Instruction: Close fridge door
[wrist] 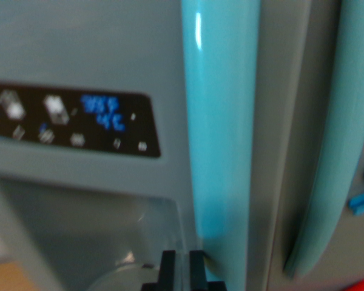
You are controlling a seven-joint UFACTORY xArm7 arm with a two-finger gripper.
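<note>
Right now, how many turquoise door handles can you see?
2. One handle runs vertically through the centre, just above the claw. The other handle is at the wrist view's right, partly cropped. Others may lie outside the frame.

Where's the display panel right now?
In the wrist view's left half, the display panel sits on the door, left of the turquoise handle and above the dispenser recess.

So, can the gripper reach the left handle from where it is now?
Probably yes. The gripper sits at the foot of the left handle, right beside it, with nothing visible between them. The image is blurred, so actual contact cannot be judged.
</note>
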